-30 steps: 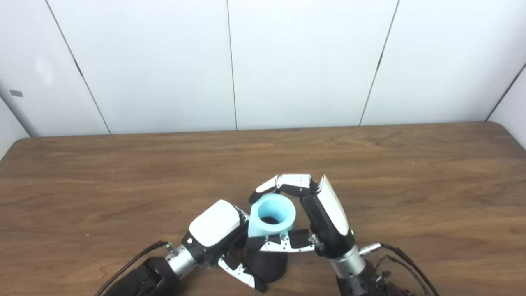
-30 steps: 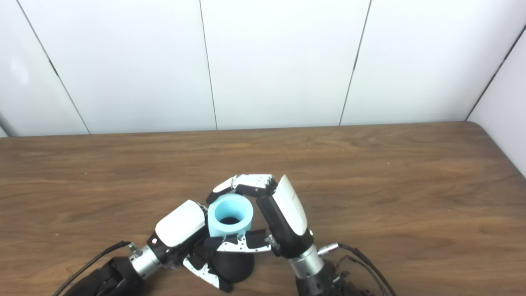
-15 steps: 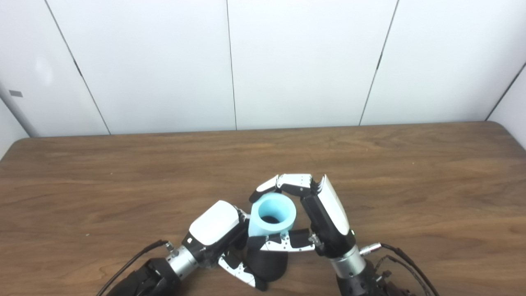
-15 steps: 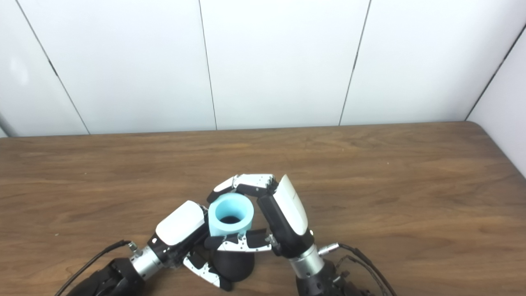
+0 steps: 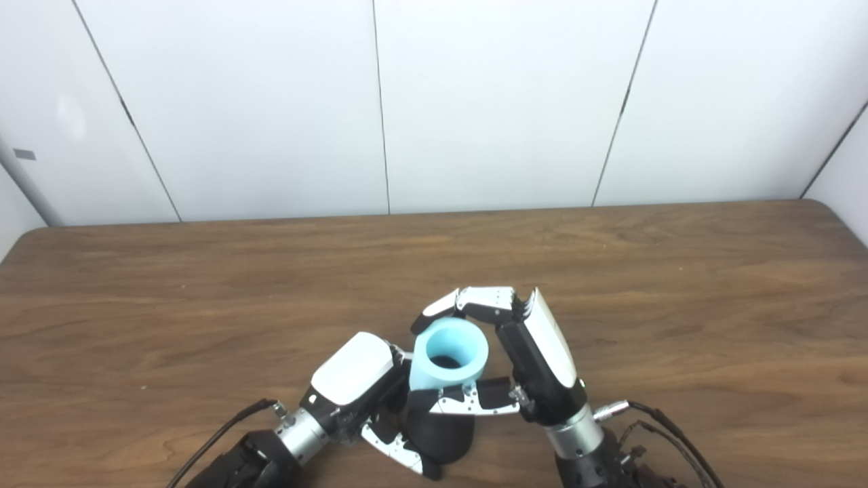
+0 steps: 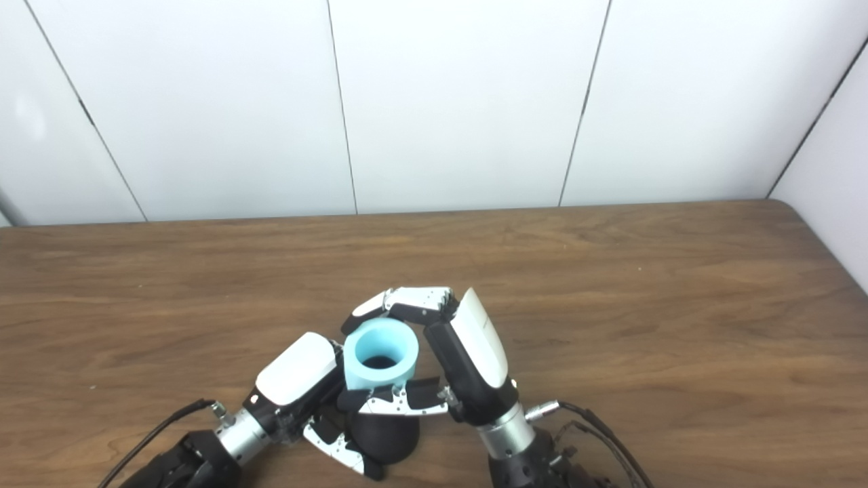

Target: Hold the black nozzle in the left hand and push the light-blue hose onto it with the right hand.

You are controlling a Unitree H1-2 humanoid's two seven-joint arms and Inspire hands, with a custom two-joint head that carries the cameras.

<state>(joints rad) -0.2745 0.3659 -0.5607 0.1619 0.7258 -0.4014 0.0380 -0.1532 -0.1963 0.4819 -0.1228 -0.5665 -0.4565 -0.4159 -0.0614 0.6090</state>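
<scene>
— Hands?
— Right hand (image 5: 536,359) grips the light-blue hose (image 5: 449,357), fingers wrapped round it; left hand (image 5: 363,393) clasps the black nozzle (image 5: 441,437).
— Hose's place?
— Directly atop the nozzle, touching; open end up.

Brown wooden table (image 5: 678,285) against a white panelled wall (image 5: 502,102) with dark seams.

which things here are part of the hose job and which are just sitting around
Part of the job:
- light-blue hose piece, gripped by the right hand
- black rounded nozzle, held below the hose by the left hand

Just there:
- brown wooden table
- white panelled wall
- black cables at the right wrist
</scene>
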